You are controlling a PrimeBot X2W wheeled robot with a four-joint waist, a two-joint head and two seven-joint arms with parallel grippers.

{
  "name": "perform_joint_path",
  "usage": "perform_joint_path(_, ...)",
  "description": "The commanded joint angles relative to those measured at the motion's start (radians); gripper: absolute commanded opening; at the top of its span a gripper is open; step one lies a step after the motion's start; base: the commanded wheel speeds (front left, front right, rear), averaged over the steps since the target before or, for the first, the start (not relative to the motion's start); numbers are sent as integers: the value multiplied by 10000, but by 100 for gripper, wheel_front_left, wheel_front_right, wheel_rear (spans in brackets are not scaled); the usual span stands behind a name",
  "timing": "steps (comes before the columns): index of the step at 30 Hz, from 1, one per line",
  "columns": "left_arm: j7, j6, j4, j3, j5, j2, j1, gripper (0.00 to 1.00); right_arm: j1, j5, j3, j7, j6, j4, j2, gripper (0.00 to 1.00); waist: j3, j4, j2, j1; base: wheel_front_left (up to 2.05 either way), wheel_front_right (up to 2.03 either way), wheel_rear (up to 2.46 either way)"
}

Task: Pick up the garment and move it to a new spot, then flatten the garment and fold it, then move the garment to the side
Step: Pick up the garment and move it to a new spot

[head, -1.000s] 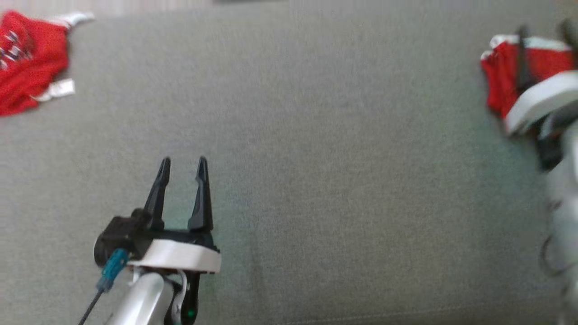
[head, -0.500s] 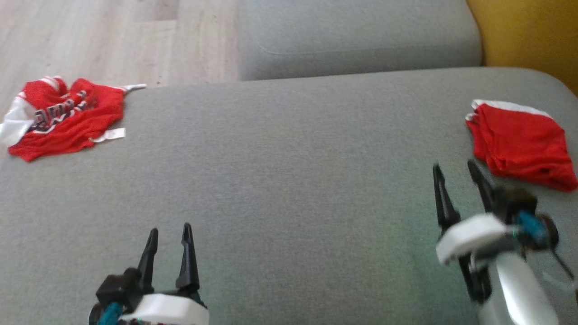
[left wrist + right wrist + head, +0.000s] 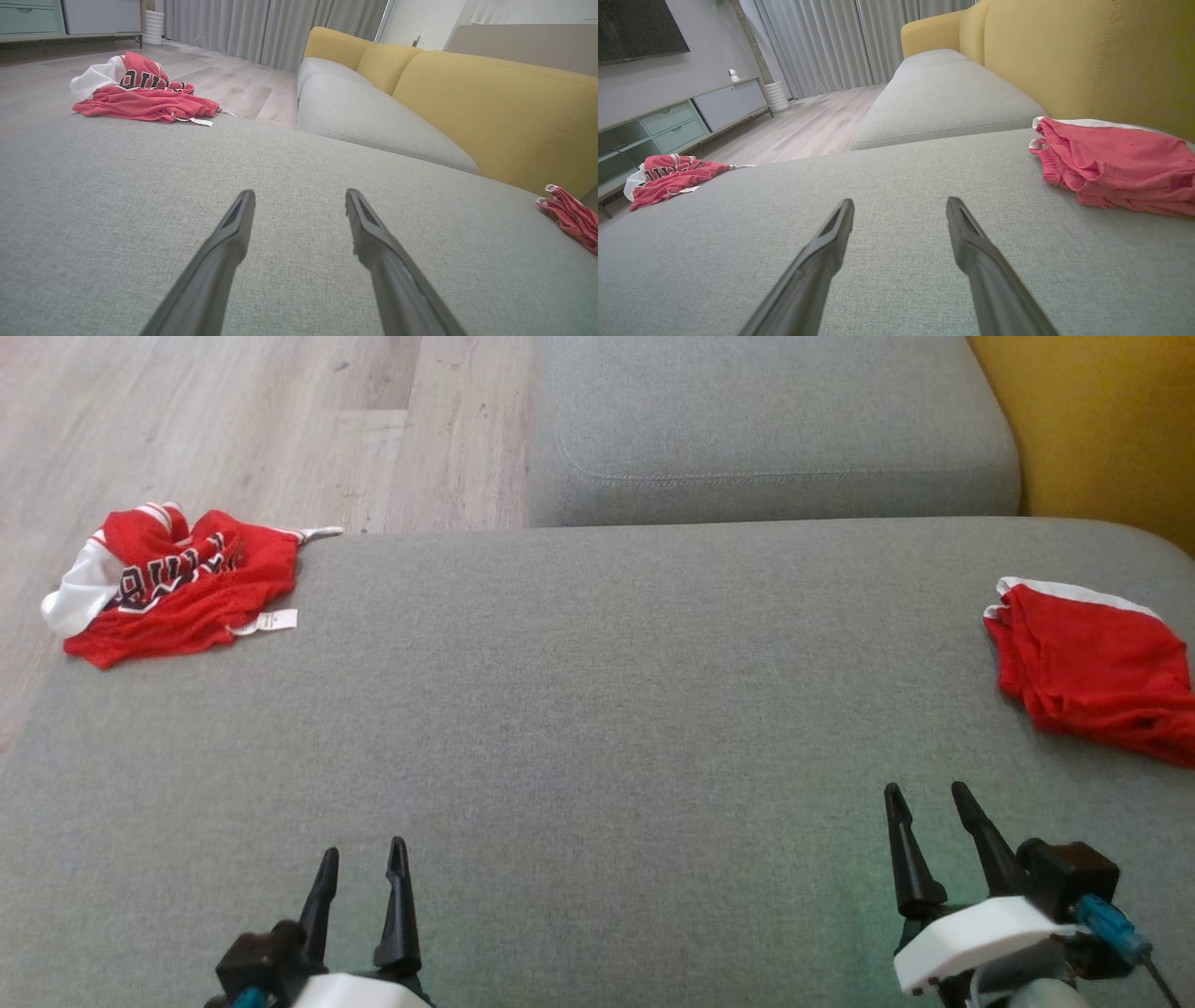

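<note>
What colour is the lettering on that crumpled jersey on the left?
Black, edged in white, on the red jersey; the left wrist view shows it best.

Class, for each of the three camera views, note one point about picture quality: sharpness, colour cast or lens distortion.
Head view: sharp, evenly lit, faint green cast on the seat cushion by the right tool. Left wrist view: wide-angle stretch makes the left tool loom large; the crumpled jersey looks washed pink. Right wrist view: the folded garment also reads pinkish.

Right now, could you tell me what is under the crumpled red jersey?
The crumpled red jersey lies on the far left corner of the grey cushion, next to the wooden floor. Anything beneath its folds is covered.
</note>
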Motion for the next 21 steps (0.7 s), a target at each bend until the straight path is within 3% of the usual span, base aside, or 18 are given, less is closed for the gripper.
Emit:
perform_joint_path(1, -64, -45, -202, 225, 76, 43, -332, 100, -244, -33, 200, -145, 65, -379, -39, 100, -34, 30, 0, 1, 0, 0, 0)
perform_joint_path(7, -52, -107, -138, 96, 82, 19, -399, 100, -170, -162, 141, -119, 65, -391, -38, 100, -105, 237, 0, 1, 0, 0, 0)
perform_joint_path(14, -28, -126, -188, -9, 167, 53, -529, 100, -38, -187, 204, -111, 65, -498, -38, 100, -187, 1152, 0, 1, 0, 0, 0)
perform_joint_path(21, 74, -60, -550, -15, 304, 312, -701, 100, -60, 91, 565, -225, 65, -583, -38, 100, -174, 3158, 0, 1, 0, 0, 0)
